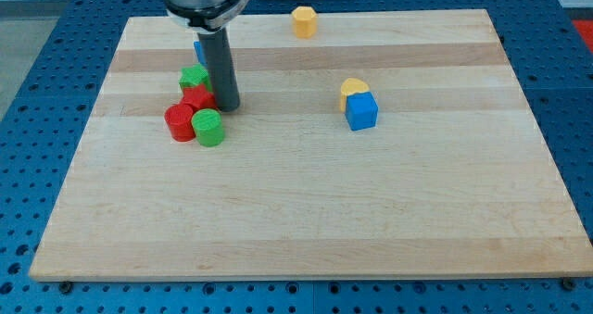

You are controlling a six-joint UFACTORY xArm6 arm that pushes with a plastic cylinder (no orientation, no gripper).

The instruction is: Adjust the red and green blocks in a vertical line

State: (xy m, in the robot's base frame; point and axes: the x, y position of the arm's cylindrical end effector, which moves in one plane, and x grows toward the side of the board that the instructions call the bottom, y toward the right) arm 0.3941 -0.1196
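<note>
- Pale wooden worktop [306,212] with lengthwise plank grain rests on a blue perforated metal base [28,119].
- Claw: none is fitted, so no open or closed state applies; the arm ends in a straight dark rod.
- My tip [227,107] touches the worktop in the view's upper left, just to the right of the block cluster.
- Red cylinder block [180,123] lies at the cluster's left, touching the green cylinder block [208,127] at its right.
- A second red block [197,98], shape unclear, sits just above those two, right beside my tip.
- A second green block [194,77], shape unclear, sits directly above that red block.
- A blue block [198,50] is partly hidden behind the rod.
- Blue cube [361,111] lies right of centre, touching a yellow rounded block [352,89] above it.
- An orange-yellow hexagonal block [304,21] stands alone near the view's top edge.
</note>
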